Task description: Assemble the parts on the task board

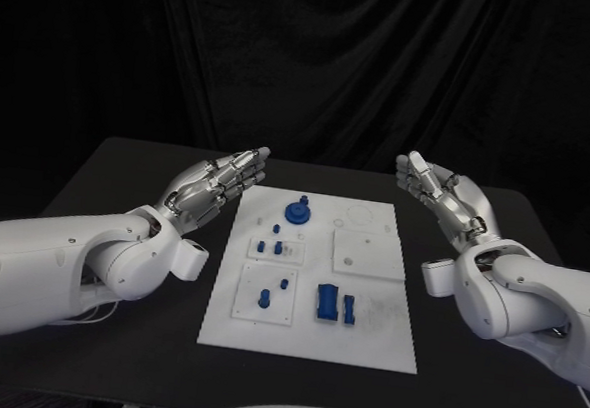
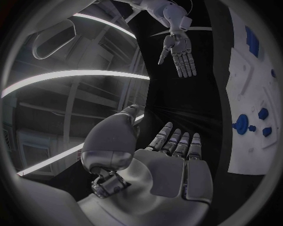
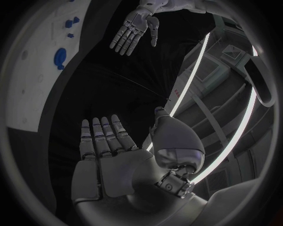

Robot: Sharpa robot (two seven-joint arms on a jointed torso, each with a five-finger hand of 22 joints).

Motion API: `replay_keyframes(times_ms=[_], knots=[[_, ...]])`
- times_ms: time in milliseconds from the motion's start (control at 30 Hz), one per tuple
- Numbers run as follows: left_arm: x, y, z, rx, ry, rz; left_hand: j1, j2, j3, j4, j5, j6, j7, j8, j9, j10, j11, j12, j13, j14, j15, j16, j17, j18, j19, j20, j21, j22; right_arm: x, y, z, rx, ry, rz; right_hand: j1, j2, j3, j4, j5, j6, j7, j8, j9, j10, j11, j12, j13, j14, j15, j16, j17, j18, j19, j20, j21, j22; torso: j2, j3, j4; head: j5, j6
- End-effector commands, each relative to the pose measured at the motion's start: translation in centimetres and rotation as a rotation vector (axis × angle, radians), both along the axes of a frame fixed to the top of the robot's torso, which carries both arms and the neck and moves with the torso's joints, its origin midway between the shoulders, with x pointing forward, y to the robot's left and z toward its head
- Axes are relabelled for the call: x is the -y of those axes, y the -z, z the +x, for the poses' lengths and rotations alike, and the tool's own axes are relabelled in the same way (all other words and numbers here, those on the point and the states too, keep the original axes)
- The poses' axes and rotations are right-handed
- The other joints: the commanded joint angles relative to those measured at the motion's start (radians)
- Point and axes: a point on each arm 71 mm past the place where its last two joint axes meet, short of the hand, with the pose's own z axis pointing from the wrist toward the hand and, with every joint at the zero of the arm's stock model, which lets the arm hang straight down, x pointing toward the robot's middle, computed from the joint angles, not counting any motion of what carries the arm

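Both hands hovering released, fingers extended: left hand (image 1: 215,187) and right hand (image 1: 441,200) flanking task board (image 1: 365,344), blue parts (image 1: 334,303) lying between, below fingertips.

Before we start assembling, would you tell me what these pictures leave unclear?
- Head view: the small blue parts on the task board are too small to tell their shapes.
- Left wrist view: the task board is cut off by the circle's edge.
- Right wrist view: the same, at the rim.
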Motion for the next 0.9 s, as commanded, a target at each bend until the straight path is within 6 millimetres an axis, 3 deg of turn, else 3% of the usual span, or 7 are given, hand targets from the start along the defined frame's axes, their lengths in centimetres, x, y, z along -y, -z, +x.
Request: replay_keyframes(times_ms=[33, 100, 133, 167, 400, 433, 900], knots=[[0.2, 0.1, 0.7, -0.012, -0.141, 0.056, -0.294, -0.020, -0.099, -0.058, -0.109, -0.102, -0.035, -0.027, -0.007, -0.017, -0.035, -0.078, -0.006, -0.006, -0.035, -0.036, -0.005, -0.044, -0.008, -0.043, -0.010, -0.099, -0.7, 0.9, 1.3, -0.069, 0.123, 0.095, -0.247, -0.014, 0.035, -0.059, -0.089, -0.142, -0.040, -0.043, -0.054, -0.096, -0.051, -0.091, -0.053, -0.110, -0.046, -0.067, -0.043, -0.077, -0.098, -0.057, -0.011, -0.102, -0.011, 0.0082, -0.0072, -0.005, 0.055], [0.6, 0.0, 1.1, -0.016, -0.190, 0.069, -0.335, -0.020, -0.099, -0.068, -0.124, -0.117, -0.107, -0.027, -0.007, -0.017, -0.039, -0.089, -0.006, -0.006, -0.041, -0.109, -0.005, -0.044, -0.008, -0.050, -0.010, -0.099, -1.5, 1.1, 1.9, -0.086, 0.151, 0.132, -0.281, -0.014, 0.107, -0.067, -0.101, -0.162, -0.045, -0.049, -0.062, -0.111, -0.056, -0.104, -0.061, -0.125, -0.052, -0.076, -0.043, -0.077, -0.111, -0.066, -0.011, -0.116, -0.015, 0.0116, -0.0102, -0.007, 0.086], [0.8, 0.0, 1.3, -0.019, -0.215, 0.075, -0.358, -0.020, -0.099, -0.074, -0.133, -0.125, -0.107, -0.027, -0.007, -0.017, -0.110, -0.095, -0.006, -0.006, -0.112, -0.109, -0.005, -0.044, -0.008, -0.052, -0.010, -0.099, -1.9, 1.2, 2.2, -0.094, 0.163, 0.148, -0.301, -0.014, 0.107, -0.072, -0.109, -0.173, -0.048, -0.052, -0.066, -0.118, -0.060, -0.111, -0.065, -0.134, -0.056, -0.082, -0.043, -0.077, -0.119, -0.070, -0.011, -0.124, -0.018, 0.0133, -0.0117, -0.009, 0.101], [1.0, -0.1, 1.5, -0.022, -0.240, 0.082, -0.380, -0.020, -0.099, -0.077, -0.141, -0.132, -0.107, -0.027, -0.007, -0.017, -0.110, -0.101, -0.006, -0.006, -0.112, -0.109, -0.005, -0.044, -0.008, -0.054, -0.010, -0.099, -2.2, 1.3, 2.4, -0.102, 0.173, 0.162, -0.319, -0.014, 0.107, -0.078, -0.115, -0.184, -0.121, -0.055, -0.071, -0.125, -0.064, -0.118, -0.069, -0.142, -0.060, -0.087, -0.043, -0.077, -0.127, -0.074, -0.011, -0.132, -0.020, 0.0149, -0.0131, -0.010, 0.115], [2.3, -0.5, 2.4, -0.059, -0.418, 0.120, -0.509, -0.020, -0.099, -0.102, -0.189, -0.176, -0.107, -0.027, -0.007, -0.017, -0.110, -0.135, -0.006, -0.006, -0.112, -0.109, -0.005, -0.044, -0.008, -0.135, -0.010, -0.099, -3.3, 1.6, 3.1, -0.130, 0.210, 0.212, -0.426, -0.014, 0.107, -0.104, -0.153, -0.244, -0.121, -0.130, -0.094, -0.167, -0.148, -0.157, -0.093, -0.190, -0.140, -0.115, -0.043, -0.077, -0.168, -0.100, -0.011, -0.176, -0.031, 0.0232, -0.0204, -0.016, 0.190], [2.5, -0.5, 2.6, -0.066, -0.444, 0.125, -0.534, -0.020, -0.099, -0.105, -0.199, -0.184, -0.107, -0.027, -0.007, -0.017, -0.110, -0.143, -0.006, -0.006, -0.112, -0.109, -0.005, -0.044, -0.008, -0.135, -0.010, -0.099, -3.3, 1.6, 3.1, -0.130, 0.210, 0.212, -0.443, -0.014, 0.107, -0.109, -0.159, -0.253, -0.121, -0.130, -0.166, -0.176, -0.148, -0.164, -0.163, -0.198, -0.140, -0.120, -0.043, -0.077, -0.174, -0.173, -0.011, -0.183, -0.032, 0.0241, -0.0212, -0.017, 0.198], [3.0, -0.7, 2.9, -0.093, -0.530, 0.140, -0.692, -0.020, -0.099, -0.177, -0.257, -0.237, -0.107, -0.027, -0.007, -0.017, -0.110, -0.239, -0.006, -0.006, -0.112, -0.109, -0.005, -0.044, -0.008, -0.135, -0.010, -0.099, -3.3, 1.6, 3.1, -0.130, 0.210, 0.212, -0.576, -0.014, 0.107, -0.179, -0.271, -0.331, -0.121, -0.130, -0.166, -0.225, -0.148, -0.277, -0.163, -0.254, -0.140, -0.203, -0.043, -0.077, -0.229, -0.173, -0.011, -0.238, -0.034, 0.0254, -0.0223, -0.018, 0.210]])
